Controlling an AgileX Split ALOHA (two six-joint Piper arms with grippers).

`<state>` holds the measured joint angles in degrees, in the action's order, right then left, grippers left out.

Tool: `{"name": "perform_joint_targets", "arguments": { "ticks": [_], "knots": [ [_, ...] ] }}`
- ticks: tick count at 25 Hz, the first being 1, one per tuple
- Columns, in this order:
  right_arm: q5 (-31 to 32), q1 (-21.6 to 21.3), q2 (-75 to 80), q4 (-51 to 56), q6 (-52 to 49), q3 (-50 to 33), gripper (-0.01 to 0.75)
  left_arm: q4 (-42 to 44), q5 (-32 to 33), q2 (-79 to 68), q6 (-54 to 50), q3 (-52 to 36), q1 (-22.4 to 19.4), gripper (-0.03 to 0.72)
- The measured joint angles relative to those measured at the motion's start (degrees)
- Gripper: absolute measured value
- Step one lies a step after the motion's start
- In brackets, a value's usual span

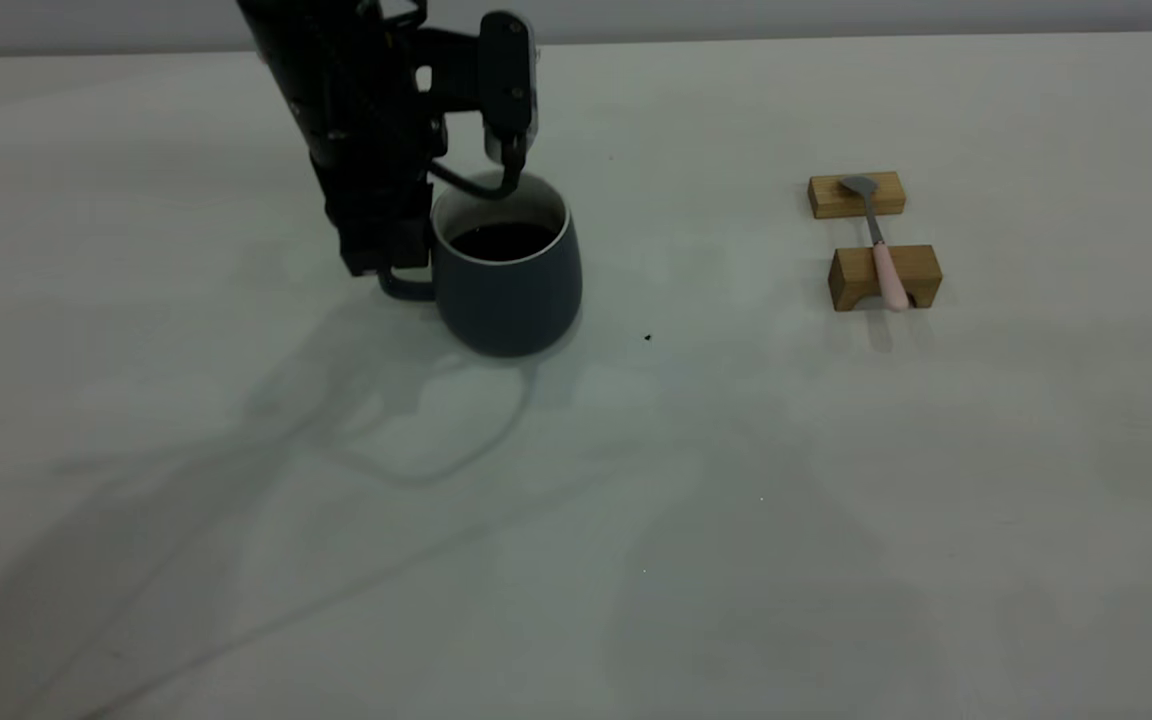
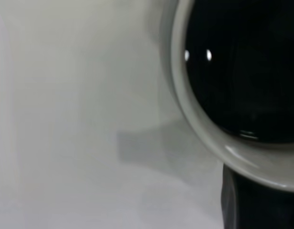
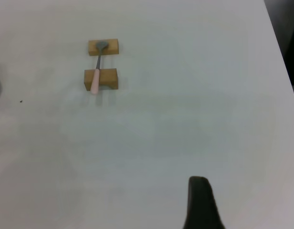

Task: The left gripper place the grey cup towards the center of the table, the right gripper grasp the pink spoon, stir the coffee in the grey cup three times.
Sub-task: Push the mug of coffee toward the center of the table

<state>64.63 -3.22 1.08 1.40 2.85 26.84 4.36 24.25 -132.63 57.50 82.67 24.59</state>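
The grey cup [image 1: 511, 300] stands left of the middle of the table [image 1: 736, 500], with dark coffee [image 1: 501, 240] inside. My left gripper [image 1: 381, 262] comes down from above on the cup's left side and is shut on its loop handle. The left wrist view shows the white rim [image 2: 242, 160] and the coffee [image 2: 242, 67] close up. The pink spoon [image 1: 881, 255] lies across two wooden blocks at the right, bowl on the far block. In the right wrist view the spoon [image 3: 96, 78] is far ahead of my right gripper [image 3: 200, 205], of which only a dark tip shows.
The far wooden block [image 1: 836, 195] and the near notched block [image 1: 851, 280] carry the spoon. A small dark speck [image 1: 647, 338] lies between cup and blocks. The table's right edge [image 3: 280, 67] shows in the right wrist view.
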Motion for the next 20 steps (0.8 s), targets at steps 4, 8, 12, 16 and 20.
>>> {"name": "perform_joint_targets", "arguments": {
  "ticks": [4,8,12,16,20],
  "knots": [
    [0.00,0.00,0.00,0.00,0.00,0.00,0.547,-0.20,0.07,-0.18,-0.65,1.30,0.00,0.206],
    [0.00,0.00,0.00,0.00,0.00,0.00,0.547,-1.57,0.14,-0.98,-0.78,1.76,0.06,0.206],
    [0.00,-0.04,0.00,0.00,0.00,0.00,0.547,-2.02,-1.06,-1.57,-0.85,1.78,0.80,0.206],
    [0.00,-0.04,0.00,0.00,0.00,0.00,0.547,-2.31,-2.34,-1.75,-0.85,1.78,2.34,0.209],
    [0.00,-0.04,0.00,0.00,0.00,0.00,0.547,-2.58,-2.84,-1.81,-1.81,1.78,2.77,0.289]
  ]
}}
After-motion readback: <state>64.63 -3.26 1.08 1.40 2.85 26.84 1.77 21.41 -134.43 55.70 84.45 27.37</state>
